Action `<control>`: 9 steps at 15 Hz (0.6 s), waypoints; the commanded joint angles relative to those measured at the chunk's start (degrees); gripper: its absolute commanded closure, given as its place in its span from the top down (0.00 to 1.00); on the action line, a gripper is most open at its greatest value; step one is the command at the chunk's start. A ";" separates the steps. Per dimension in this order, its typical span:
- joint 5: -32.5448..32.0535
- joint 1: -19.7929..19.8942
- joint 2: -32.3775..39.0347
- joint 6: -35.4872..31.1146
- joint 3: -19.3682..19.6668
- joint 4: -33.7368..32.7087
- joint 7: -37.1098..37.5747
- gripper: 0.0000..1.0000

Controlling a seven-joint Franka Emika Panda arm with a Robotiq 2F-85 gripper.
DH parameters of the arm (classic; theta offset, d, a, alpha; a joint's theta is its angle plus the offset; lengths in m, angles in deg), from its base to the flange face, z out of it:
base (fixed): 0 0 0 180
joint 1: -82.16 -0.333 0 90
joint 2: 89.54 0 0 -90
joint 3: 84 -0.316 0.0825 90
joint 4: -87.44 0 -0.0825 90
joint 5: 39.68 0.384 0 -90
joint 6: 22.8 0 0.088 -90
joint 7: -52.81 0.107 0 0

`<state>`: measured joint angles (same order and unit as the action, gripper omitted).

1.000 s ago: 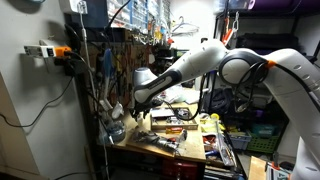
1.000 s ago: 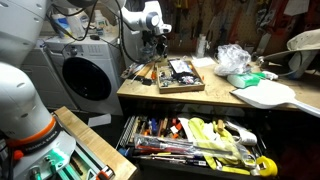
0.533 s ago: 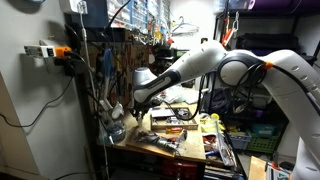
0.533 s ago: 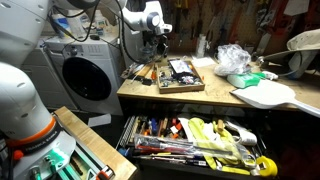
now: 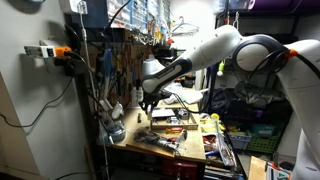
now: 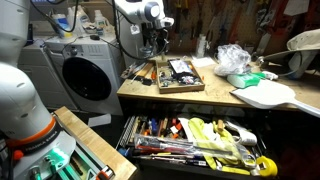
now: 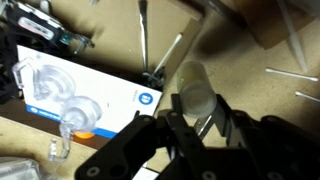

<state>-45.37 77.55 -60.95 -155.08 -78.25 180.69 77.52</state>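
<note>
In the wrist view my gripper point(image 7: 196, 118) is shut on a small, translucent cylinder point(image 7: 194, 88), held above the bench. Below it lie a white and blue blister pack point(image 7: 85, 95) and loose cotton swabs point(image 7: 143, 40) on the wooden surface. In both exterior views the gripper point(image 5: 148, 100) point(image 6: 160, 42) hangs over the wooden tool tray point(image 6: 178, 84) at the back of the workbench. The held cylinder is too small to make out there.
An open drawer point(image 6: 195, 140) full of hand tools juts out below the bench top. A washing machine point(image 6: 85, 72) stands beside the bench. A crumpled plastic bag point(image 6: 236, 58) and a white dustpan point(image 6: 266, 95) lie on the bench. Hanging tools and cables point(image 5: 105, 60) line the wall.
The arm has swung up and over, and the gripper has risen a little above the tray with the cylinder in it.
</note>
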 commanded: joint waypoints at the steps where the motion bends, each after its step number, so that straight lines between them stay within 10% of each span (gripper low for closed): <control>1: 0.17 1.12 -9.09 -1.06 0.52 12.66 -1.83 0.10; 9: 1.10 5.35 -12.32 -7.51 0.52 20.54 -6.83 0.10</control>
<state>-45.32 81.74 -71.94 -158.56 -77.60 197.57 72.66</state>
